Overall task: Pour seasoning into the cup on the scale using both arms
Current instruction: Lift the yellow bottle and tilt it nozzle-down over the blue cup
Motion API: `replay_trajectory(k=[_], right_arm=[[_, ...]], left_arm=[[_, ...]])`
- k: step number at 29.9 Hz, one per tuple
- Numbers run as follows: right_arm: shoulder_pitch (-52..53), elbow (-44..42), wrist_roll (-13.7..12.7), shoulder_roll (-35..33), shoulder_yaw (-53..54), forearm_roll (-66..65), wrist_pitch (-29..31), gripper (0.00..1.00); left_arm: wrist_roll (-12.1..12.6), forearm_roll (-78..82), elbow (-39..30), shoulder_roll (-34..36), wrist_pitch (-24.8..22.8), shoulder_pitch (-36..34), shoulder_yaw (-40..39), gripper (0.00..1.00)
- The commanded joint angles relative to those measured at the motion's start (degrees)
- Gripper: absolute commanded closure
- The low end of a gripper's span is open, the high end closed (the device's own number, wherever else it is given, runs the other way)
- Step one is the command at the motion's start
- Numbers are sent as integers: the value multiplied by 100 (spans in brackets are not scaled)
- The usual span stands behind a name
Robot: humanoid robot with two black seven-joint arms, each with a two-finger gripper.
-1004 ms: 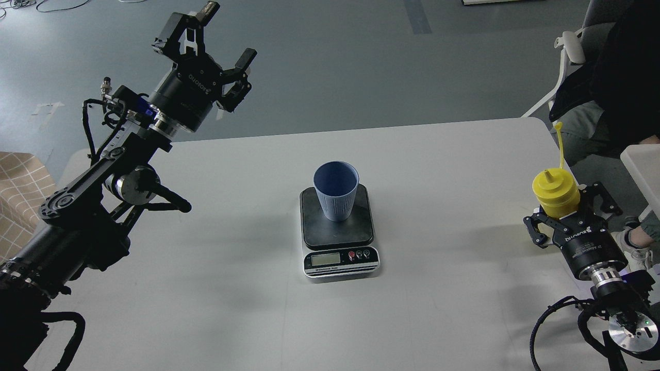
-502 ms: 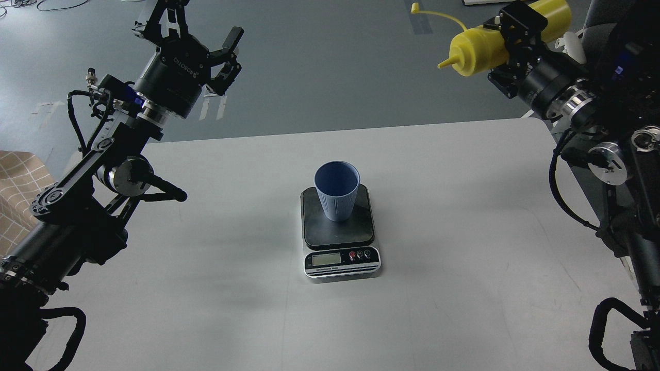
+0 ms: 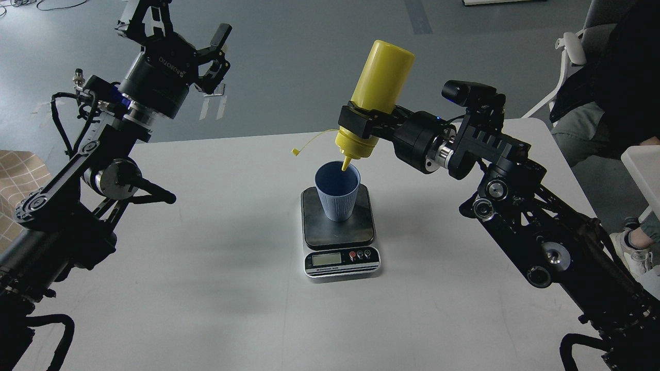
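Note:
The light-blue ribbed cup [image 3: 336,195] stands upright on the dark platform of the small scale [image 3: 339,234] in the middle of the white table. My right gripper [image 3: 363,121] is shut on the yellow seasoning bottle [image 3: 375,98], which is turned upside down. Its cone nozzle points down into the cup's mouth, and its cap strap hangs out to the left. My left gripper [image 3: 178,20] is open and empty, raised high at the upper left, far from the cup.
The white table [image 3: 206,288] carries only the scale and cup. A person sits in a chair [image 3: 572,46] beyond the table's right corner. A tan checked cloth [image 3: 18,180] lies at the left edge.
My right arm swung the bottle from the upper right to above the cup and tipped it nozzle-down. My left gripper rose and drifted a little to the left.

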Motion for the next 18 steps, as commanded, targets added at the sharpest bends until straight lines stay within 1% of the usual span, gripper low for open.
replay_trajectory(k=[1, 11, 18], right_arm=[[19, 26, 94, -2, -60, -348, -33, 100], [-43, 79, 94, -19, -86, -419, -112, 100], [-43, 26, 94, -90, -157, -772, -138, 100]], left_arm=[[0, -5, -69, 78, -1, 29, -6, 2], [0, 3, -104, 87, -1, 38, -6, 2], [0, -6, -122, 78, -1, 55, -76, 2]])
